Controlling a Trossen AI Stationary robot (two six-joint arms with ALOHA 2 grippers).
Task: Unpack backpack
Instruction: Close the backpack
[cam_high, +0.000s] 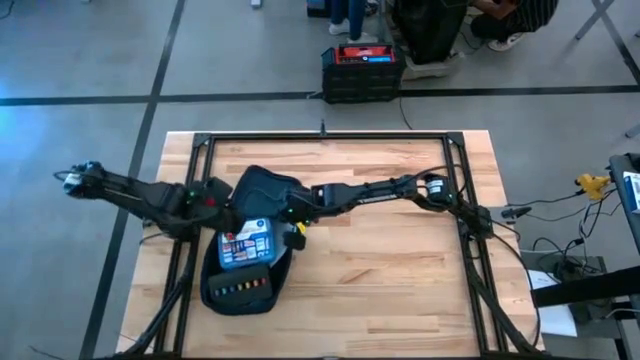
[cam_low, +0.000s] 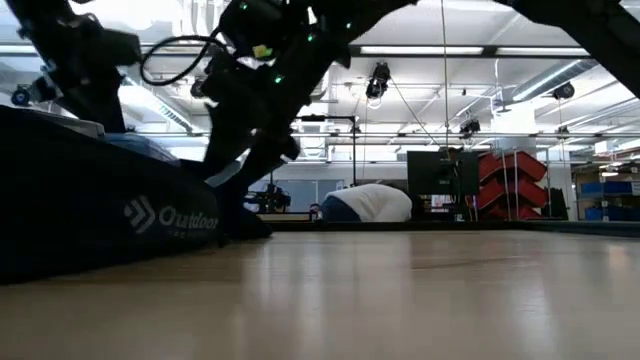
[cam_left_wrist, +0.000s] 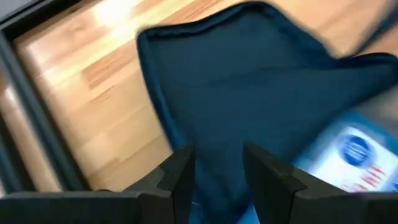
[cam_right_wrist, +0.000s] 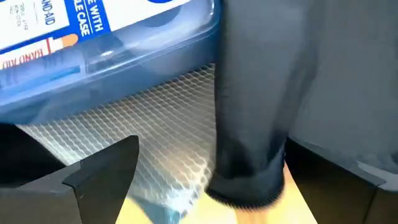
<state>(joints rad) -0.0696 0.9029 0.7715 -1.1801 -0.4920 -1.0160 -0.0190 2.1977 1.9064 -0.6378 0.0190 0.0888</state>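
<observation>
The backpack (cam_low: 110, 205) is cut off at the low view's left edge.

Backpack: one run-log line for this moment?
backpack open, flap held up | left gripper shut on flap | right gripper open at blue case

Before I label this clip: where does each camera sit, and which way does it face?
High: overhead, straight down; both arms meet at the backpack.
Low: table height, looking level; backpack at left, arms above.
Left wrist: past the left gripper, pinching the flap.
Right wrist: past the open right gripper, at the blue box.
Every view shows the backpack.
</observation>
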